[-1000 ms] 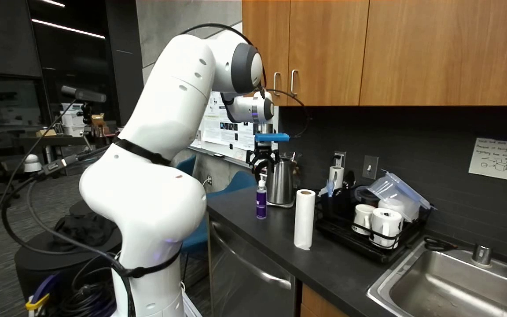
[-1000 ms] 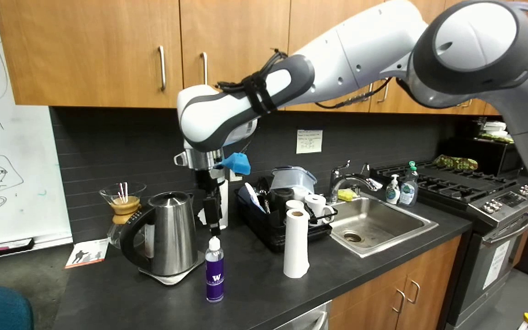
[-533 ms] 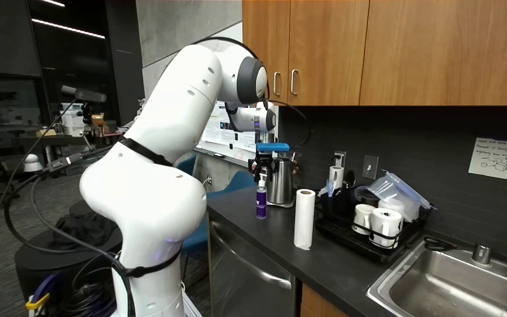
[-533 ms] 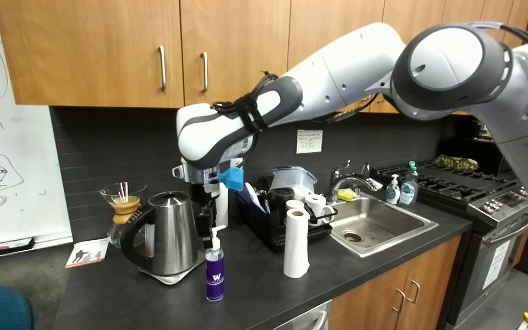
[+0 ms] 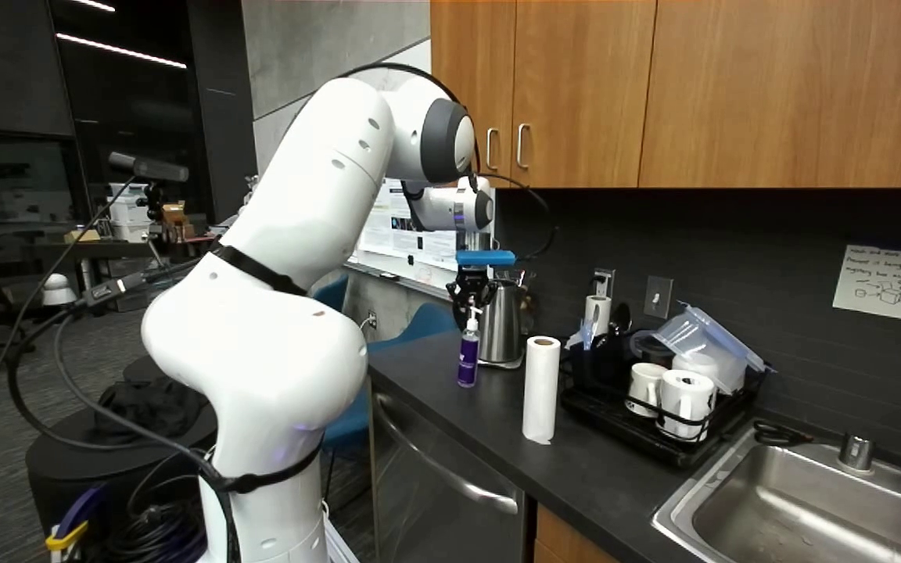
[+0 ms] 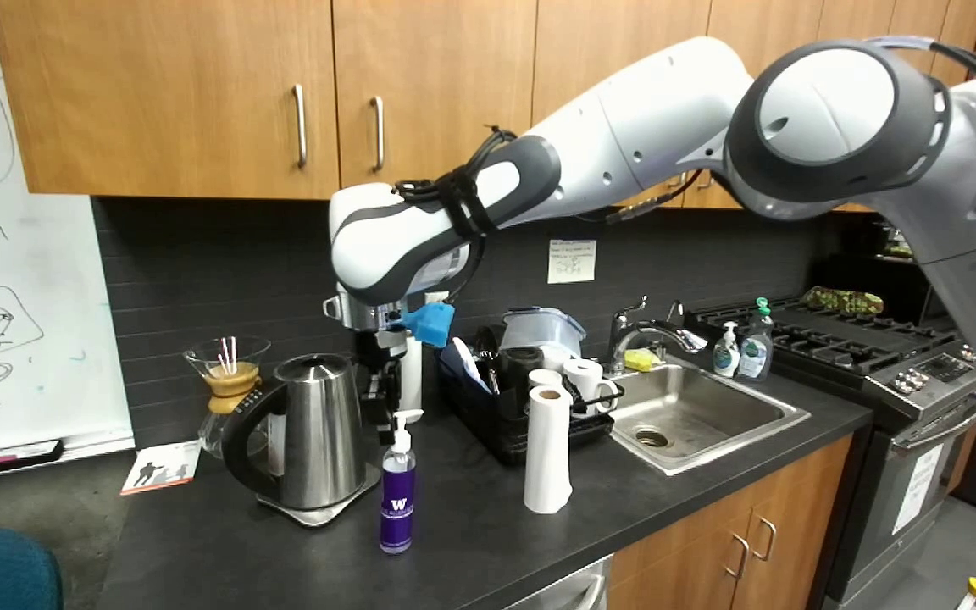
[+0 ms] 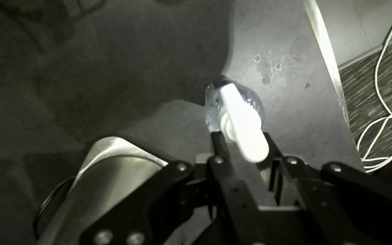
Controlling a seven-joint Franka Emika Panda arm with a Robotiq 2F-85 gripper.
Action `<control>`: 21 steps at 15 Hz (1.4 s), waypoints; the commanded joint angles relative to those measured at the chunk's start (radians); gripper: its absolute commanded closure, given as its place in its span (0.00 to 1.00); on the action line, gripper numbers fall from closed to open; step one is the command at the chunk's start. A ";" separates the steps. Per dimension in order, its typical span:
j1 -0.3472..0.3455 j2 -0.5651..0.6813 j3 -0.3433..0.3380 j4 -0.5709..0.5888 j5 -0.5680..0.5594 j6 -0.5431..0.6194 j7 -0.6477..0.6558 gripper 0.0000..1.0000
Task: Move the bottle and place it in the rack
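Note:
The purple bottle with its white pump top stands near the kettle, leaning slightly, its foot at or just above the counter; I cannot tell which. In both exterior views my gripper is over its top. From the wrist view, the fingers of my gripper flank the pump neck of the bottle, shut on it, with the pump head covering part of the right finger. The black rack sits farther along the counter, holding mugs, a clear plastic tub and utensils.
Close beside the bottle is a steel kettle. A white paper towel roll stands between bottle and rack. Past the rack lies a steel sink. Wooden cabinets hang above, and the counter's front edge runs near the bottle.
My gripper has come down over the bottle's top and shut on it. The bottle has shifted a little and gone from upright to slightly tilted, its pump spout turned.

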 commanded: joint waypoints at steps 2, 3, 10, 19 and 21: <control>0.010 -0.050 -0.021 -0.029 -0.011 -0.009 0.033 0.94; 0.010 -0.055 -0.022 -0.030 -0.012 -0.009 0.036 0.94; 0.008 -0.155 -0.029 -0.073 -0.022 -0.024 0.074 0.94; -0.030 -0.327 -0.077 -0.149 -0.029 -0.117 0.173 0.94; -0.046 -0.351 -0.091 -0.153 -0.028 -0.141 0.187 0.94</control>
